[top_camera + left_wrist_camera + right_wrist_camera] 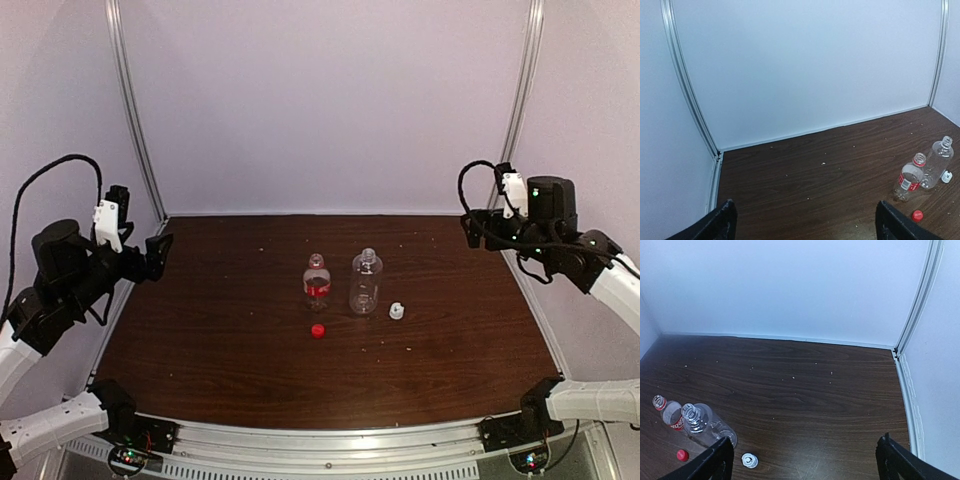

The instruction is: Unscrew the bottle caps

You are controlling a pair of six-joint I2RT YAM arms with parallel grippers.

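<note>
The red cap (318, 331) lies flat on the table (200, 340), just in front of the small bottle with the red label (317, 283) and apart from it. The white cap (397, 311) lies just beside the foot of the taller clear bottle (366, 282), on its right side, and does not seem to touch it. Both bottles stand upright near the middle of the table, close together, with the long axis vertical and the necks open. No cap sits on any neck, so the unscrewing looks finished.

From the left pincer (157, 255) the bottles and caps lie to the right and a little nearer to the front edge. From the right pincer (470, 228) they lie to the left and also nearer to the front edge. The white cap and the taller bottle are nearer to the right arm. The red cap and the small bottle sit almost midway between the two arms. Both pincers hang at the sides of the table, well apart from all these things, so any further move would need a long reach inward.

Each pincer stands wide open and holds nothing; in each wrist view the two fingers are at the far corners of the picture with the table between them, and in the right view the white cap too.

The count is two caps, one red and one white; two bottles; two pincers.
</note>
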